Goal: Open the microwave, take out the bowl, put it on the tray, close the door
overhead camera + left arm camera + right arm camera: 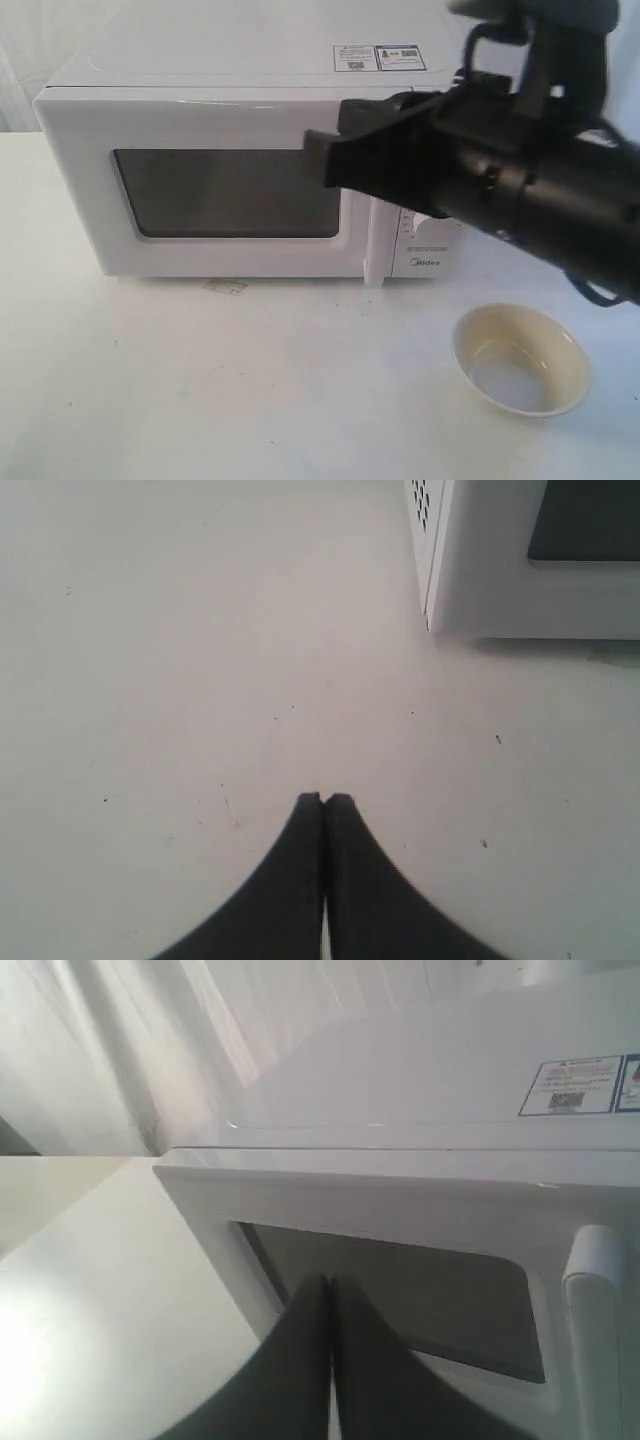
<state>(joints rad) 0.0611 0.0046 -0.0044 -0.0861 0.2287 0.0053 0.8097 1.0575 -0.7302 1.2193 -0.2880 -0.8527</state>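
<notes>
The white microwave (230,110) stands at the back of the table with its door (90,200) shut. Its vertical bar handle (375,245) is partly hidden behind my right arm. My right gripper (318,158) is shut and empty, its tips in front of the dark window's upper right part, just left of the handle. The right wrist view shows this gripper (328,1280) before the window (440,1290), beside the handle (597,1330). The cream-yellow bowl (520,358) sits empty and upright on the white surface at the front right. The tray is out of view. My left gripper (325,798) is shut and empty above bare table near a microwave corner (500,580).
Stickers (380,57) lie on the microwave's top. The control panel with its Midea logo (428,264) is mostly hidden by the right arm. A small mark (226,287) sits on the table in front of the door. White curtain hangs behind.
</notes>
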